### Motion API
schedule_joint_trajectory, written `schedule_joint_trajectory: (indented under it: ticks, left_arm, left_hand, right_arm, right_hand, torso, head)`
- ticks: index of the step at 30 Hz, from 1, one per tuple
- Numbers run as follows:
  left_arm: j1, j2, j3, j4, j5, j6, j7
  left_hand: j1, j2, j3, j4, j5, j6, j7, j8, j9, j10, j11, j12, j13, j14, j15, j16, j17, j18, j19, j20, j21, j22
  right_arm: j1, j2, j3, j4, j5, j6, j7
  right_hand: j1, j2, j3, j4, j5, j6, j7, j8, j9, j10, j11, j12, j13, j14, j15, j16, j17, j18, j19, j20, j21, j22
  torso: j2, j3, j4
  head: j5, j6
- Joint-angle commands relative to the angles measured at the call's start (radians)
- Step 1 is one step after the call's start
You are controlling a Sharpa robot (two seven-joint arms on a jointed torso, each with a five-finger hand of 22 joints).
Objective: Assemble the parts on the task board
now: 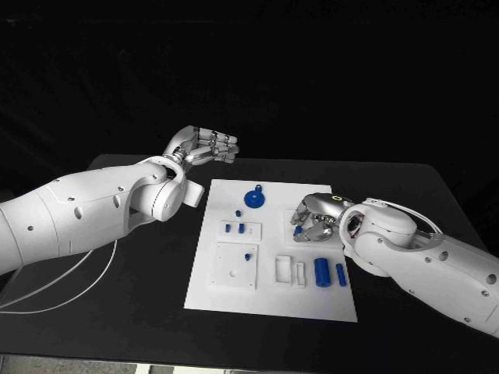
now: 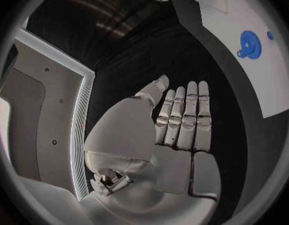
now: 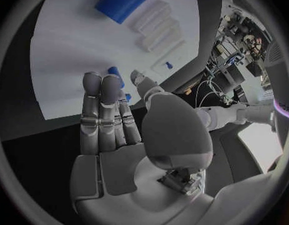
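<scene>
One white task board [image 1: 274,300], two robot hands, several blue parts

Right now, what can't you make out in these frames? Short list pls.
- Head view: whether the right hand grips the small blue part under it; its own fingers cover the contact.
- Right wrist view: that blue part is mostly behind the fingertips, shape unreadable.
- Head view: small blue parts on the task board are too small to tell seated from loose.
- Left wrist view: the blue gear is near the rim, bent by the lens.
</scene>
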Motion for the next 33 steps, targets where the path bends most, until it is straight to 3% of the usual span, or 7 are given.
schedule_joint_trajectory:
  ticks: [1,8,10,14,20,30,33]
  left_arm:
    - [0.0,0.001,0.001,0.001,0.009,0.007,0.009]
    - [0.0,0.002,0.001,-0.001,0.01,0.011,0.007]
    - [0.0,0.002,0.001,-0.001,0.01,0.012,0.006]
    - [0.0,0.003,0.001,-0.002,0.01,0.014,0.005]
    - [0.0,0.003,0.001,-0.002,0.011,0.014,0.005]
    - [0.0,0.003,0.001,-0.004,0.011,0.015,0.005]
    - [-0.001,0.002,0.001,-0.006,0.011,0.015,0.005]
  left_hand:
    - [-0.001,-0.006,-0.001,0.003,-0.001,-0.004,-0.001,-0.002,-0.001,-0.003,-0.001,0.0,0.0,-0.003,-0.001,-0.004,-0.001,0.006,0.004,0.002,-0.003,0.0]
    - [-0.002,-0.004,-0.001,0.005,-0.001,-0.004,-0.001,-0.001,0.0,-0.003,-0.001,0.0,0.0,-0.003,-0.001,-0.004,-0.001,0.006,0.005,0.002,-0.006,-0.001]
    - [-0.002,-0.004,-0.001,0.005,-0.001,-0.004,-0.001,-0.001,0.0,-0.003,-0.001,0.0,0.0,-0.003,-0.001,-0.004,-0.001,0.006,0.005,0.002,-0.006,-0.001]
    - [-0.002,-0.004,-0.001,0.005,-0.001,-0.004,-0.001,-0.001,0.0,-0.003,-0.001,0.0,0.0,-0.003,-0.001,-0.004,-0.001,0.006,0.005,0.002,-0.006,-0.001]
    - [-0.002,-0.004,-0.001,0.005,-0.001,-0.004,-0.001,-0.001,0.0,-0.003,-0.001,0.0,0.0,-0.003,-0.001,-0.004,-0.001,0.006,0.005,0.002,-0.006,-0.001]
    - [-0.002,-0.003,0.001,0.005,0.001,-0.004,-0.002,-0.001,-0.001,-0.003,-0.002,0.0,0.0,-0.002,-0.001,-0.004,-0.001,0.006,0.007,0.002,-0.008,0.0]
    - [0.0,-0.003,0.002,0.004,0.001,-0.004,-0.001,-0.001,-0.001,-0.003,-0.002,0.0,0.0,-0.002,-0.001,-0.004,-0.001,0.006,0.007,0.001,-0.008,0.001]
  right_arm:
    - [-0.003,0.004,-0.004,-0.005,-0.021,0.042,0.004]
    - [-0.007,0.01,-0.015,-0.014,-0.025,0.006,0.014]
    - [-0.008,0.011,-0.017,-0.015,-0.025,-0.008,0.017]
    - [-0.01,0.014,-0.02,-0.015,-0.031,-0.034,0.021]
    - [-0.013,0.016,-0.021,-0.012,-0.047,-0.09,0.022]
    - [-0.019,0.011,-0.021,0.007,-0.071,-0.198,0.018]
    - [-0.019,0.007,-0.012,0.022,-0.072,-0.216,0.022]
  right_hand:
    - [-0.016,-0.001,0.049,-0.014,-0.013,0.012,0.002,0.003,-0.001,0.01,-0.004,0.002,0.0,0.002,-0.008,-0.001,0.0,0.002,0.029,-0.011,0.001,0.008]
    - [-0.054,0.0,0.258,-0.049,-0.068,0.086,0.009,0.004,0.0,0.074,-0.016,0.001,0.0,0.005,-0.018,0.005,0.006,-0.004,0.033,-0.021,0.029,0.026]
    - [-0.055,0.003,0.291,-0.056,-0.075,0.1,0.009,0.005,0.001,0.096,-0.022,0.002,0.0,0.005,-0.022,0.006,0.008,-0.006,0.033,-0.024,0.037,0.031]
    - [-0.051,0.013,0.317,-0.066,-0.09,0.128,0.002,0.006,0.003,0.136,-0.035,0.003,0.002,0.005,-0.029,0.009,0.011,-0.011,0.033,-0.031,0.053,0.039]
    - [-0.029,0.047,0.334,-0.087,-0.117,0.198,-0.015,0.008,0.009,0.219,-0.06,0.003,0.004,0.006,-0.043,0.009,0.014,-0.023,0.032,-0.045,0.086,0.046]
    - [-0.048,0.04,0.382,-0.106,-0.116,0.228,-0.023,0.006,0.011,0.251,-0.069,0.004,0.005,0.009,-0.053,0.005,0.016,-0.035,0.025,-0.058,0.14,0.05]
    - [-0.048,0.039,0.383,-0.107,-0.119,0.228,-0.023,0.006,0.011,0.252,-0.069,0.004,0.005,0.009,-0.053,0.005,0.016,-0.035,0.024,-0.059,0.145,0.05]
  torso:
    - [0.0,0.0009,-0.0017]
    - [0.0,0.0005,-0.0009]
    - [0.0,0.0008,-0.0012]
    - [0.0,0.0006,-0.0014]
    - [-0.001,0.0,-0.0017]
    - [-0.001,0.0005,-0.0012]
    - [-0.001,0.0007,-0.002]
  head:
    - [0.002,-0.001]
    - [0.0,-0.002]
    - [0.0,-0.003]
    - [0.001,-0.004]
    - [0.001,-0.004]
    - [0.008,-0.004]
    - [0.014,-0.004]
